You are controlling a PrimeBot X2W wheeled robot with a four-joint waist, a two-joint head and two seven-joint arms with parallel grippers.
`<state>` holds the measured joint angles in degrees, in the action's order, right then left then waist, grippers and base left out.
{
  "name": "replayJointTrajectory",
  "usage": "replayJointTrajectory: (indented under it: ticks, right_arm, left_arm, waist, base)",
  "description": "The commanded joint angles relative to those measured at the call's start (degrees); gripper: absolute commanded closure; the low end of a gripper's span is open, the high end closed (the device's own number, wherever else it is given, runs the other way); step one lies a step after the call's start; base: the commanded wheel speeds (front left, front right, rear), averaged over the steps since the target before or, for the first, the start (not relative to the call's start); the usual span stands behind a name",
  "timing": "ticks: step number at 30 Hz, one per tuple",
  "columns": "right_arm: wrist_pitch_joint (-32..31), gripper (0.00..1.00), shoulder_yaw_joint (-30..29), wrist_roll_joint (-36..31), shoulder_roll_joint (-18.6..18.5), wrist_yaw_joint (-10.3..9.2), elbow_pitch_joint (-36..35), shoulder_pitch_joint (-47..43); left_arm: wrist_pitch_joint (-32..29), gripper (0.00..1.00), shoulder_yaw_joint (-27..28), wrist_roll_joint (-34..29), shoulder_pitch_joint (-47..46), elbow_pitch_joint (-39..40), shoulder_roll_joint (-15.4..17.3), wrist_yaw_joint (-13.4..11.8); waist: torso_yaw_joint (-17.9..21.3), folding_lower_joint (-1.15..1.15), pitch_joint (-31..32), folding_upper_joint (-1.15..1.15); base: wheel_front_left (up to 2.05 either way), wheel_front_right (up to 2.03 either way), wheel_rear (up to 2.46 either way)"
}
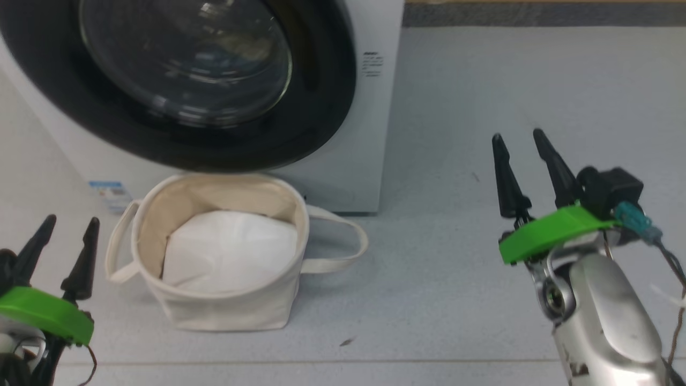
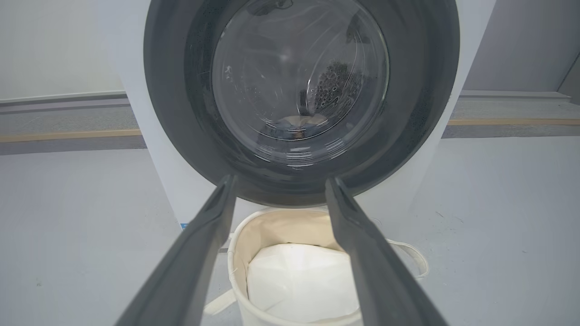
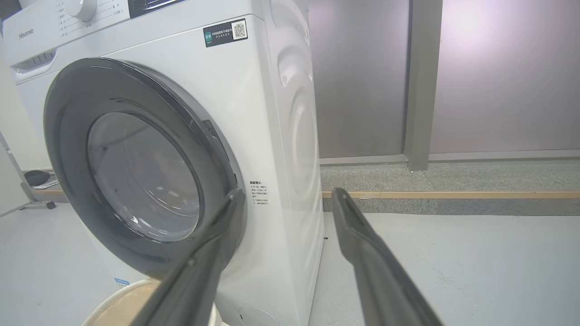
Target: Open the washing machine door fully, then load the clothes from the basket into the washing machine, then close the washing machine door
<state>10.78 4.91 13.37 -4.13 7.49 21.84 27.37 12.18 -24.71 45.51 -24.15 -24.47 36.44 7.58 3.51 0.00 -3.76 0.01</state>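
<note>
The washing machine (image 1: 370,134) stands ahead with its round door (image 1: 327,107) lying flat against the front, black rim around bulging glass (image 2: 299,81). The basket (image 1: 230,313) sits on the floor just below the door and holds a flat white pad (image 1: 230,252). The clothes are out of view; a dim cream and dark patch (image 2: 297,126) low behind the glass is too faint to identify. My left gripper (image 1: 73,220) hangs open to the left of the basket, aimed at the door (image 2: 281,179). My right gripper (image 1: 517,134) is open over bare floor right of the machine (image 3: 288,192).
The grey floor (image 1: 482,80) runs to a raised kerb with a wooden strip (image 3: 453,194) and frosted wall panels behind. The basket's strap handle (image 1: 343,241) loops out to the right. A small blue label (image 1: 107,190) marks the machine's lower front.
</note>
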Motion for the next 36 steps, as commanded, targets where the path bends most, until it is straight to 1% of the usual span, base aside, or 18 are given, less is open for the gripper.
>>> replayJointTrajectory:
  ticks: [1,7,10,14,21,36]
  right_arm:
    - [-0.4,0.00,1.1,-0.4,0.5,0.00,-2.5,0.2]
    - [-3.1,0.00,1.1,-0.3,-1.2,0.00,-8.4,-6.6]
    - [-3.9,0.00,0.1,0.5,-1.7,0.00,-11.4,-9.8]
    - [-4.3,0.00,-0.6,1.1,-1.7,0.00,-13.3,-11.8]
    - [-3.9,0.00,-1.6,1.9,-1.8,0.00,-14.3,-12.6]
    - [-3.1,0.00,-2.2,2.2,-1.7,0.00,-14.1,-13.3]
  left_arm:
    - [0.3,0.00,2.9,0.3,-1.8,1.4,3.3,-0.1]
    - [0.8,0.00,3.3,1.0,1.2,2.8,3.3,-0.8]
    - [1.3,0.00,4.4,1.7,2.5,4.3,3.6,-1.4]
    - [1.7,0.00,5.7,2.1,3.6,5.9,4.2,-2.1]
    - [2.2,0.00,7.0,2.6,6.1,8.1,4.8,-2.6]
    - [1.4,0.00,6.6,3.0,7.0,9.1,5.3,-3.1]
  waist:
    - [1.8,0.00,1.8,-0.01]
    - [3.9,0.00,3.6,-0.01]
    - [4.9,0.00,4.1,-0.01]
    - [5.7,0.00,4.0,-0.01]
    - [6.3,0.00,3.9,-0.01]
    - [5.1,0.00,4.4,-0.01]
  base:
    - [0.00,0.00,0.00]
    - [0.00,0.00,0.00]
    - [0.00,0.00,0.00]
    - [0.00,0.00,0.00]
    - [0.00,0.00,0.00]
    - [0.00,0.00,0.00]
